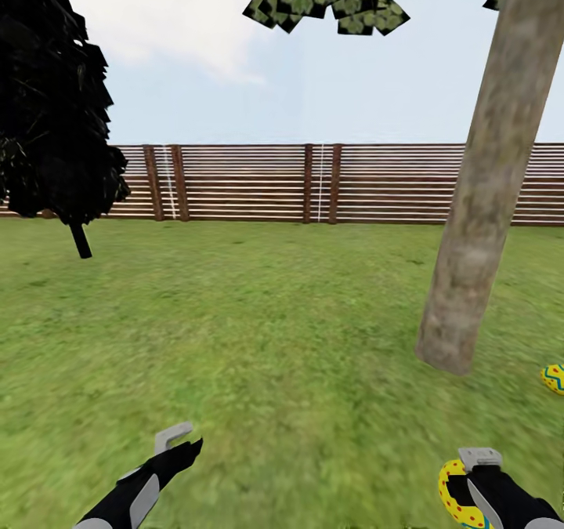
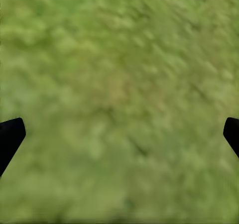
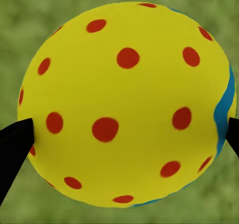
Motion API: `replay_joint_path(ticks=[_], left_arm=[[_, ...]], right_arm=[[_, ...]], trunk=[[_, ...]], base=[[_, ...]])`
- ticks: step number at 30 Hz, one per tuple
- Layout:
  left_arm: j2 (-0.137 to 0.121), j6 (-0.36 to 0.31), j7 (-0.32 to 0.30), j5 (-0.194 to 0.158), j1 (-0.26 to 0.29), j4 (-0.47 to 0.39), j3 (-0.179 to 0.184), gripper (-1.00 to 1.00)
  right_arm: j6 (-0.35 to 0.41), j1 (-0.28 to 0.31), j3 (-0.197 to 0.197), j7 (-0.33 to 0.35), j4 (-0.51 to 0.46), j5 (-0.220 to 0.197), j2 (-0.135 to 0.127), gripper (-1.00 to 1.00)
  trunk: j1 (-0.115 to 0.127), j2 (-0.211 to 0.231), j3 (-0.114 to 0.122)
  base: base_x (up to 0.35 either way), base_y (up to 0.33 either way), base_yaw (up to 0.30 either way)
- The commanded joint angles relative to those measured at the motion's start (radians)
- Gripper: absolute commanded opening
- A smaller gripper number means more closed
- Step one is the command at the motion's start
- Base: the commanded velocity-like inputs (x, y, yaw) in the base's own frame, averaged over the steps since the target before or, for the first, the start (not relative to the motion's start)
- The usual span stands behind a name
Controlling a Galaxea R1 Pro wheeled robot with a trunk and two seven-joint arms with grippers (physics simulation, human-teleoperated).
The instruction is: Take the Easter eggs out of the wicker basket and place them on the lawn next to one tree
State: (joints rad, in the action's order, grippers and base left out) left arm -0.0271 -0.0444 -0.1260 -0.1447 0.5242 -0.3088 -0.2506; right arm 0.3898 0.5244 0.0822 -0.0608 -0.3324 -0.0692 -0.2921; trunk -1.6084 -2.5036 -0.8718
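Easter eggs are showing in 2 places. 1 held egg (image 3: 127, 104), yellow with red dots and a blue band at its edge, is sitting between the fingers (image 3: 14, 152) of the right gripper (image 1: 474, 478), which are pressing against its 2 sides; in the head view this egg (image 1: 454, 498) is hanging low at the right, above the lawn (image 1: 258, 333). A second egg (image 1: 554, 378) is lying on the grass at the right edge, just beside the base of the pale trunk of the tree (image 1: 486, 184), partly cut off by the frame.

The left gripper (image 1: 176, 443) is hovering over bare grass with its fingers (image 2: 10, 139) spread wide apart and nothing between them.

A nearly black-leaved tree (image 1: 51, 98) is standing at the far left, and a brown slatted fence (image 1: 313, 182) is running across the back of the garden under a pale sky.
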Motion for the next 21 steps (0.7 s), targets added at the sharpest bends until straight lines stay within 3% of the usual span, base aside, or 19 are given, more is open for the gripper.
replay_joint_path(ticks=[1,21], left_arm=[[0.001,-0.005,-0.006,-0.01,0.0,0.0,-0.004,1.0],[0.001,-0.005,-0.006,-0.01,0.0,0.0,-0.004,1.0]], right_arm=[[0.006,0.0,0.008,-0.005,-0.002,-0.008,-0.001,-1.0],[0.006,0.0,0.01,-0.005,-0.002,-0.008,0.001,-1.0]], trunk=[[0.0,-0.001,-0.005],[-0.009,-0.005,-0.082]], base=[[0.0,0.0,0.0],[0.0,0.0,0.0]])
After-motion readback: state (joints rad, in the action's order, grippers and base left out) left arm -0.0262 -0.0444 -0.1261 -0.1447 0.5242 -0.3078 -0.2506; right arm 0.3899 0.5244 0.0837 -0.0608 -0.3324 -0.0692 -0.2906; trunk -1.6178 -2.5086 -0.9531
